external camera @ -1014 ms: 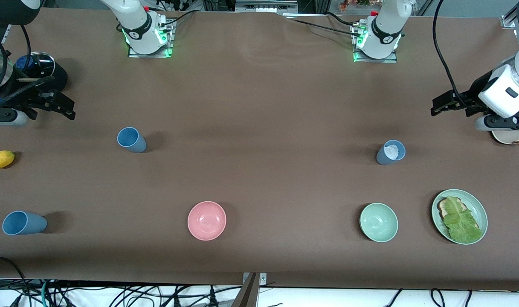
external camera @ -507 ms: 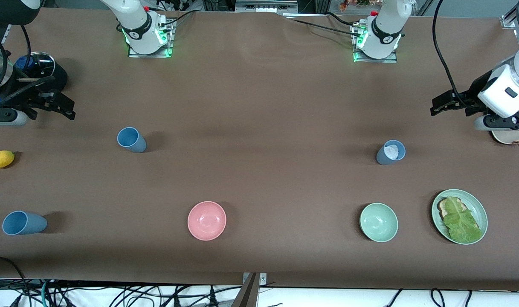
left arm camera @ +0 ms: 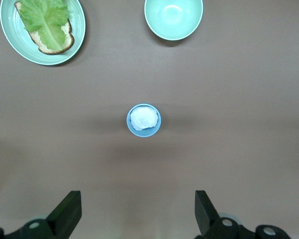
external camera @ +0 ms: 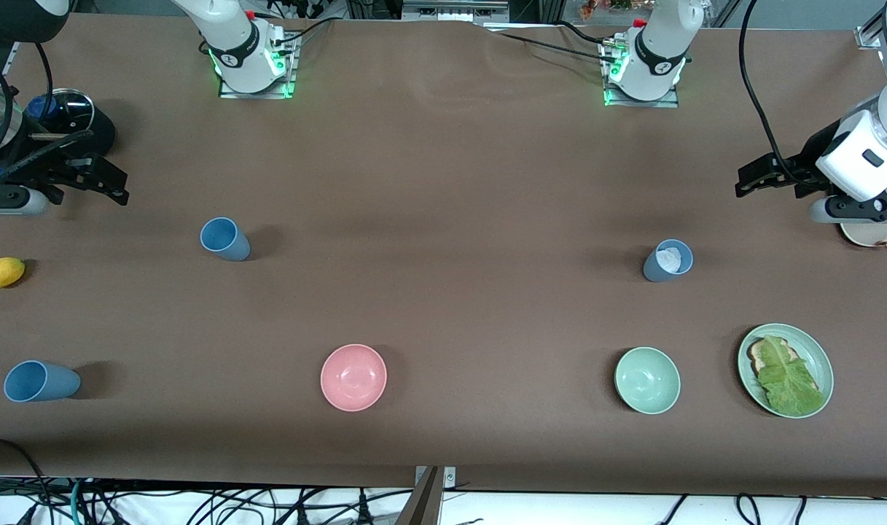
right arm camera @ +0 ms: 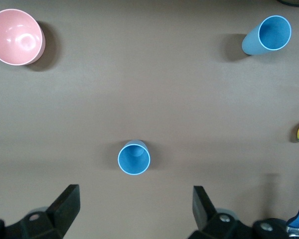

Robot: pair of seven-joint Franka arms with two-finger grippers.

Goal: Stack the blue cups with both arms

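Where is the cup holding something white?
In the front view, that blue cup stands toward the left arm's end, farther from the camera than the green bowl.

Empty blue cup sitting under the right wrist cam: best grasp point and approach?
Judgement: come straight down on the empty blue cup and pinch across its rim and upper wall. It stands upright, mouth up, with bare table around it, and the right end effector already hangs open above it, fingers either side.

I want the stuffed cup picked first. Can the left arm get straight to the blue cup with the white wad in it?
Probably yes: the left end effector hangs open near that blue cup, which stands upright with nothing beside it.
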